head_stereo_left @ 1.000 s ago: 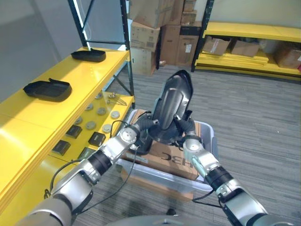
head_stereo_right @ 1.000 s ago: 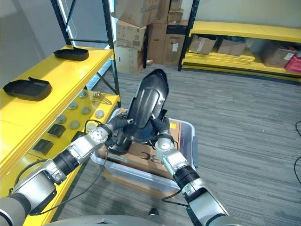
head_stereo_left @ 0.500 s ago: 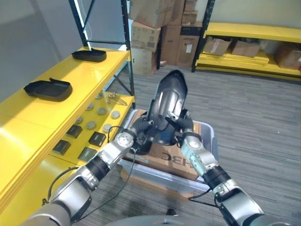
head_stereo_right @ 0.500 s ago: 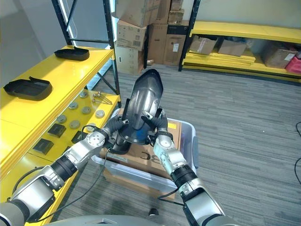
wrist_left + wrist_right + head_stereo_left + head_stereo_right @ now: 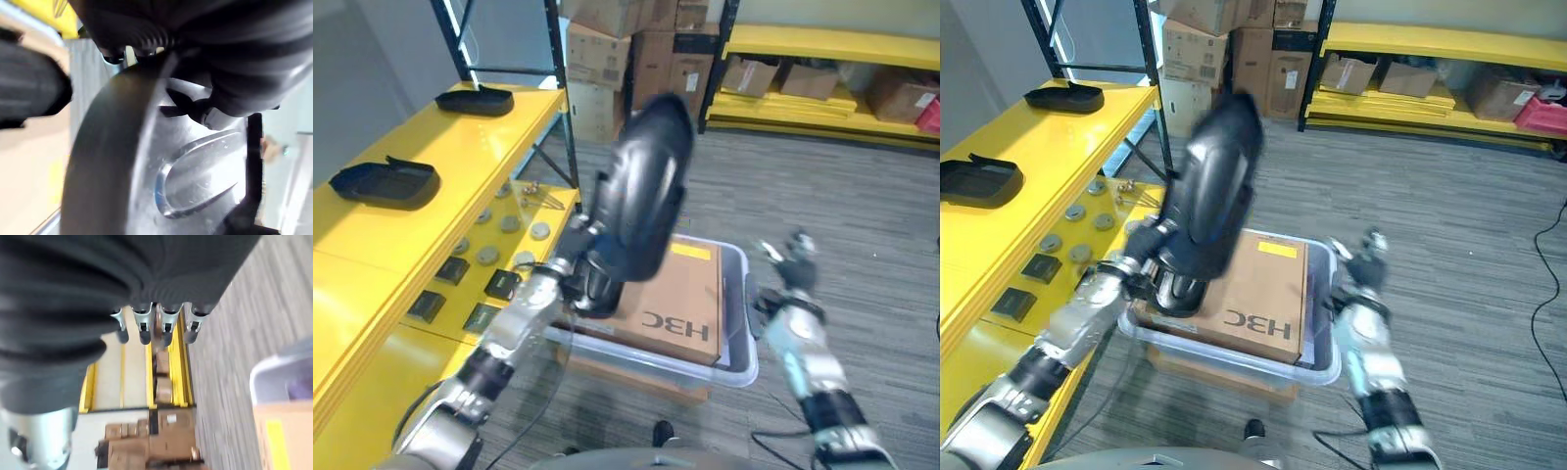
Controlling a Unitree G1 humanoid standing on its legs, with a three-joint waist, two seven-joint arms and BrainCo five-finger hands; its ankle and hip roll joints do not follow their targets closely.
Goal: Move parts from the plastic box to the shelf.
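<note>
Warehouse storeroom, tall dark steel racking with bright yellow shelf boards (image 5: 401, 235), stacked brown cardboard cartons (image 5: 607, 59) against the back wall, grey carpet-tile floor (image 5: 842, 196), small parts on the lower yellow shelf (image 5: 480, 264)

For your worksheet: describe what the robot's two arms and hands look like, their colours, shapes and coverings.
Both arms are silver-grey jointed tubes with black bands. The left hand and right hand wear dark ribbed covers; the silver fingers end in dark tips.

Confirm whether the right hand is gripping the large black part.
No. The right hand is off to the side of the plastic box, its fingers holding nothing, while the left hand alone carries the black part.
</note>
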